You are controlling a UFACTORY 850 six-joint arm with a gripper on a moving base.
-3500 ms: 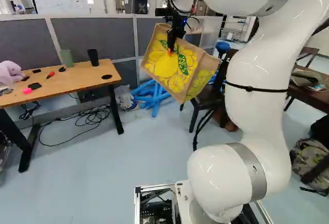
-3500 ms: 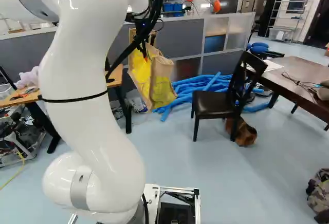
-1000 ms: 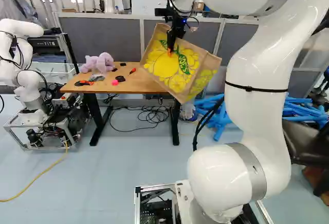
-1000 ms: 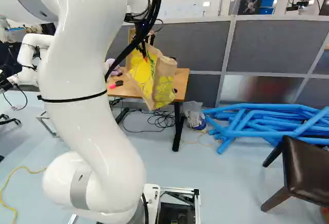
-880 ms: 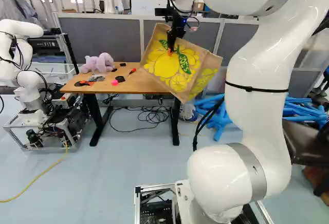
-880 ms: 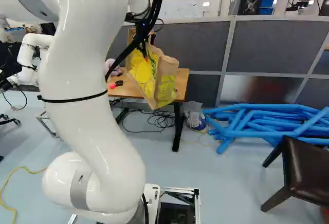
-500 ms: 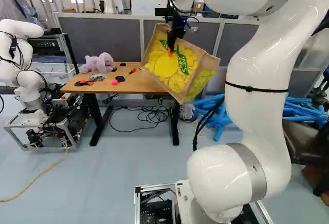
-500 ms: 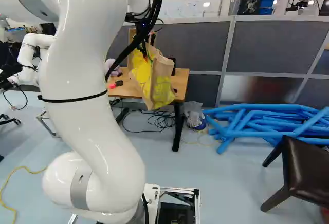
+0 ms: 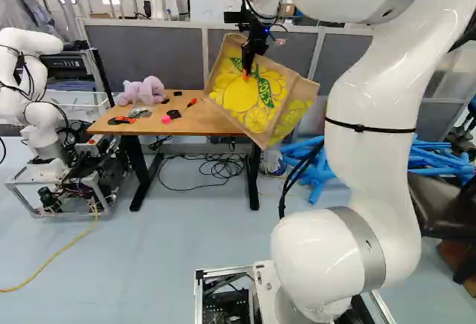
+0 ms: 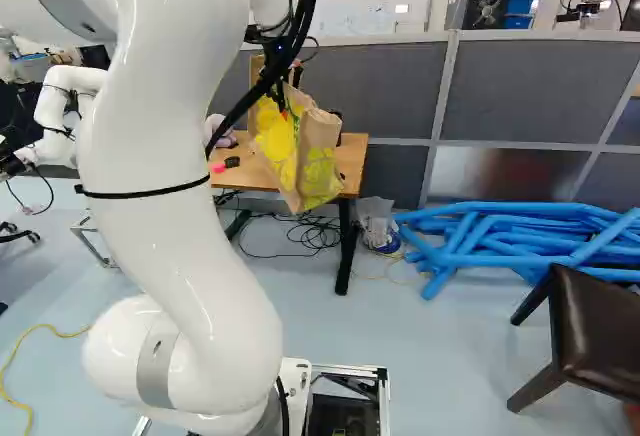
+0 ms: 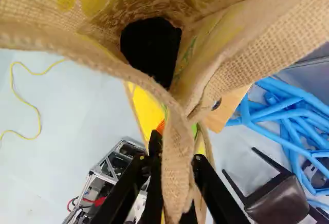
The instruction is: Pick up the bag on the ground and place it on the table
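In the left base view my gripper (image 9: 249, 71) points down, shut on the upper part of the tan bag (image 9: 256, 101) with its yellow fruit print. The bag hangs tilted in the air, in front of the right end of the wooden table (image 9: 178, 120). Seen from the wrist, the gripper (image 11: 176, 170) has a gathered fold of the bag (image 11: 177, 183) between its two fingers. The bag's mouth gapes ahead of them, and a dark thing (image 11: 151, 49) shows inside.
A purple plush toy (image 9: 143, 91), a pink item (image 9: 166, 119) and small tools lie on the table. Another robot (image 9: 41, 116) stands left of it. Blue tubes (image 10: 500, 241) and a dark chair (image 10: 590, 331) are to the right. Cables (image 9: 216, 169) lie under the table.
The base has turned left since the earliest frames, bringing the table behind the bag; over the last second it has barely moved. The bag, still held in the gripper, swings slightly.
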